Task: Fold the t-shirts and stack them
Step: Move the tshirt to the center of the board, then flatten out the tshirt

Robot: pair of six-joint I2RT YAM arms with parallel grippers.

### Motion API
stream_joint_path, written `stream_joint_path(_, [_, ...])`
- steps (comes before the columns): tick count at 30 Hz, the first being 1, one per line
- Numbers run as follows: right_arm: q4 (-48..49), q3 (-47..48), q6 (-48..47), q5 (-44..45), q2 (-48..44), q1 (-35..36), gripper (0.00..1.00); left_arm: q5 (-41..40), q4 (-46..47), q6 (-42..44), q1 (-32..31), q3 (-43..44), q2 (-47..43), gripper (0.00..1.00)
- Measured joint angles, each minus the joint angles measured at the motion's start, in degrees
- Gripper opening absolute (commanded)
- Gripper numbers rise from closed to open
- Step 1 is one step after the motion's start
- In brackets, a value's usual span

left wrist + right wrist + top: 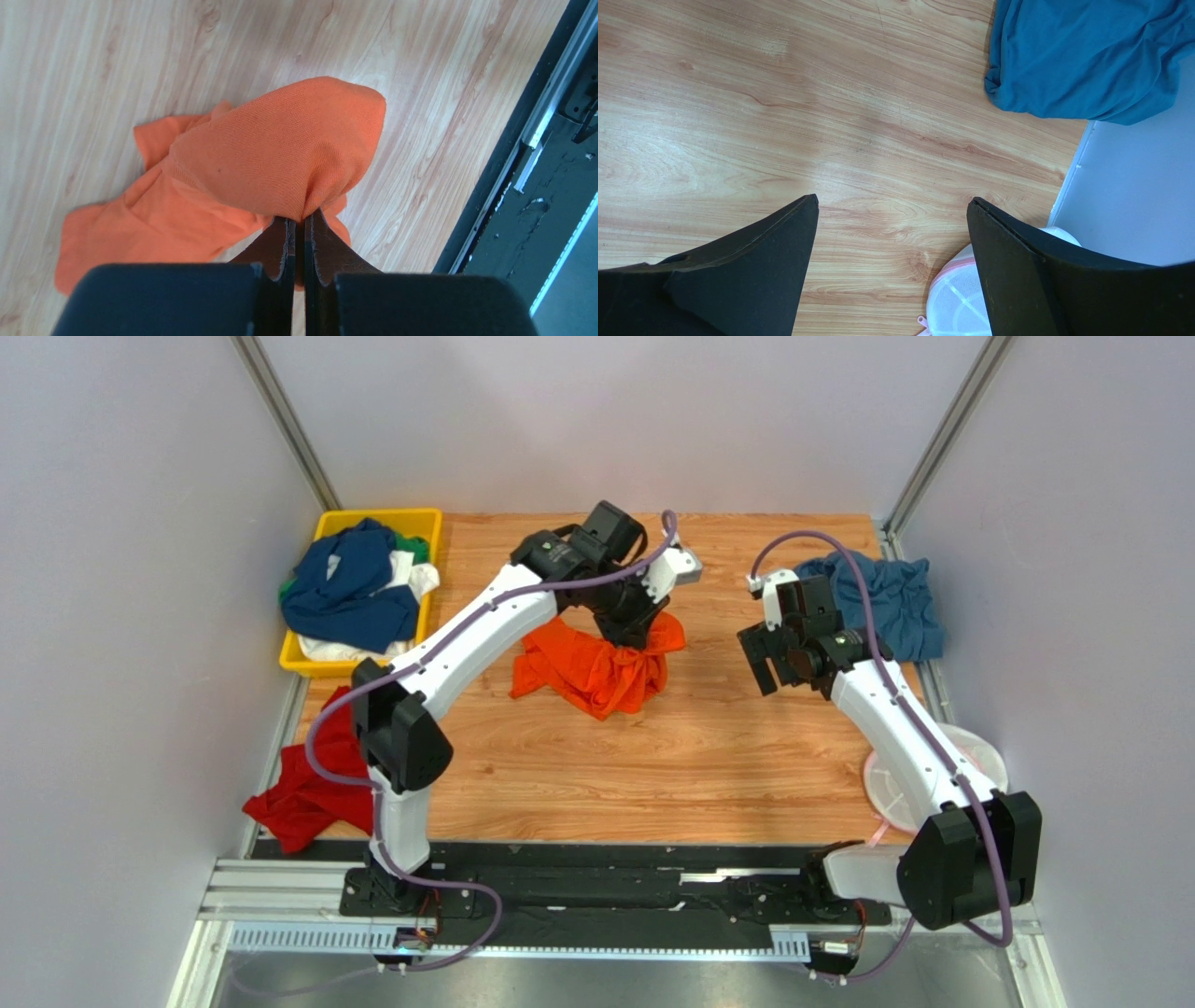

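Note:
A bright orange t-shirt (596,669) lies crumpled on the middle of the wooden table. My left gripper (634,620) is shut on a bunched fold of it. In the left wrist view the gripper (302,220) pinches the orange t-shirt (281,154) at its tips, and the cloth hangs from them down to the table. A steel-blue t-shirt (895,602) lies rumpled at the back right. My right gripper (766,661) hovers left of it, open and empty. The right wrist view shows the gripper (892,201) over bare wood, with the blue t-shirt (1088,56) at the top right.
A yellow tray (415,518) at the back left holds a navy shirt (344,585) on white and green ones. A red shirt (302,787) hangs over the left table edge. A round white-and-pink disc (982,752) lies at the right edge, partly under my right arm.

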Motion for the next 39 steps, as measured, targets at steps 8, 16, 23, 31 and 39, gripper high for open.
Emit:
stream_joint_path(8, [-0.9, -0.1, 0.0, 0.3, 0.0, 0.0, 0.83, -0.7, 1.9, -0.8, -5.3, 6.0, 6.5, 0.04])
stream_joint_path(16, [-1.5, -1.2, 0.0, 0.3, 0.0, 0.0, 0.83, -4.0, 5.7, -0.4, -6.5, 9.1, 6.7, 0.70])
stream_joint_path(23, [-1.9, -1.6, 0.0, -0.1, 0.0, 0.0, 0.83, -14.1, 14.1, 1.6, -6.3, -3.0, 1.8, 0.81])
stream_joint_path(31, [-5.2, -0.7, -1.7, -7.3, 0.9, 2.7, 0.72, -21.1, 21.6, 4.4, -1.9, -17.8, -10.1, 0.81])
stream_joint_path(39, [-6.5, 3.8, -6.3, -9.0, 8.7, 20.1, 0.60, -22.7, 26.6, 5.3, 17.8, -35.8, -22.1, 0.80])
